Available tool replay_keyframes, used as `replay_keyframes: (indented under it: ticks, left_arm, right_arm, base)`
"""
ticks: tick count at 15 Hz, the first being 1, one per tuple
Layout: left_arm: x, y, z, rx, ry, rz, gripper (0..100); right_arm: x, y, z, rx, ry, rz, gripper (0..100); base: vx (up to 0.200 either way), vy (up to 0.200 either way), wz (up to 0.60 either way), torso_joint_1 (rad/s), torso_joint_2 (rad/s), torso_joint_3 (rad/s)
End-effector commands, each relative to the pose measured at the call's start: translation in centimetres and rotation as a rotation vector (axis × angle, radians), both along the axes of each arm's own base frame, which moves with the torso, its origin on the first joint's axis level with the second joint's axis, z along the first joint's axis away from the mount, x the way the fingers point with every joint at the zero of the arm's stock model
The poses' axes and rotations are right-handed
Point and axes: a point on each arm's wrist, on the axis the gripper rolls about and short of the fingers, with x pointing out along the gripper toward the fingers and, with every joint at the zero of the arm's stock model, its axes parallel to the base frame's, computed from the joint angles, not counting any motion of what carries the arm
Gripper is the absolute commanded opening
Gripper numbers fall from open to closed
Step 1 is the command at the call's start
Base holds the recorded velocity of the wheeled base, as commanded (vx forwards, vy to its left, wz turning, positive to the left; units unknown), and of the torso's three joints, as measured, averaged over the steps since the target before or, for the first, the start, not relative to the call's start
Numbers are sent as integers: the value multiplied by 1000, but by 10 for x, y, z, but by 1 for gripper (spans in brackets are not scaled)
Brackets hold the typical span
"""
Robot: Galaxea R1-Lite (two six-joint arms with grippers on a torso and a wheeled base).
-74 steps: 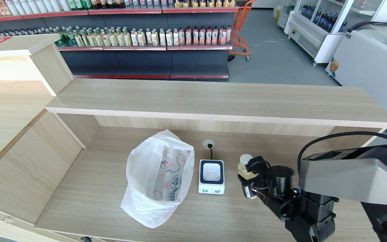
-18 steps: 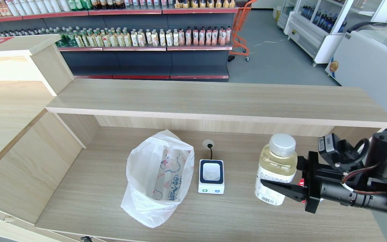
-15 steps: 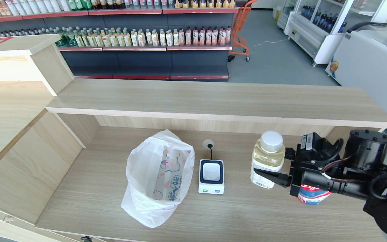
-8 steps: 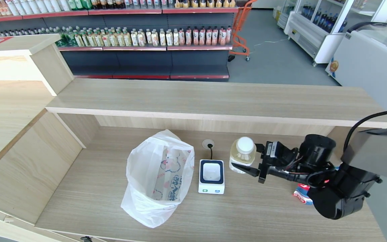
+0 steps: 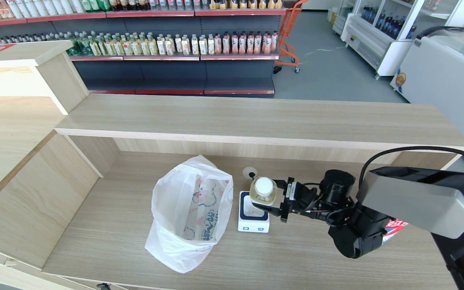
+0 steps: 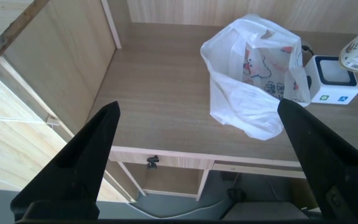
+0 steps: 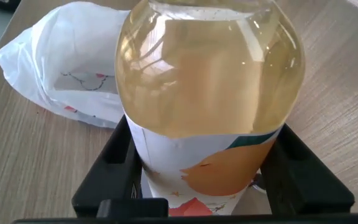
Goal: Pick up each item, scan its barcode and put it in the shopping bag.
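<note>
You have the bottle (image 5: 263,186) clamped in the right gripper (image 5: 264,195), its two fingers closed on the labelled lower body, and it hangs upright just above the scanner (image 5: 253,228) on the desk (image 5: 296,262), cap toward the head camera. The main risk, as I judge it, is a missed read: the scanner window faces up at the bottle's base, while the label wraps the side, and I cannot make out a barcode in any view. If you tilt it to show the label, watch the grip, since a round, smooth bottle full of liquid could twist or slide between two fingers and drop onto the scanner. The shopping bag (image 5: 189,213) stands just beside the scanner with a slack, soft mouth and something patterned inside; come in too low and the bottle or a finger may catch the rim and drag the bag over. The left gripper (image 6: 197,106) hangs wide open, holding nothing
</note>
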Motion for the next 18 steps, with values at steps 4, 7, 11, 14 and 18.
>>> replay_keyframes:
  ticks: [4, 7, 11, 14, 18]
  left_arm:
    - [0, 0, 0, 0, 1, 0, 100]
    - [0, 0, 0, 0, 1, 0, 100]
    - [0, 0, 0, 0, 1, 0, 100]
    - [0, 0, 0, 0, -1, 0, 100]
    - [0, 0, 0, 0, -1, 0, 100]
  right_arm:
    - [17, 4, -13, 4, -36, 27, 0]
    - [25, 10, -17, 4, -86, 95, 0]
    - [26, 8, -21, -1, -89, 96, 0]
    - [28, 4, -20, -2, -94, 94, 0]
    - [29, 2, -21, -6, -94, 93, 0]
  base:
    - [0, 0, 0, 0, 0, 0]
    - [0, 0, 0, 0, 0, 0]
    - [0, 0, 0, 0, 0, 0]
    - [0, 0, 0, 0, 0, 0]
    - [0, 0, 0, 0, 0, 0]
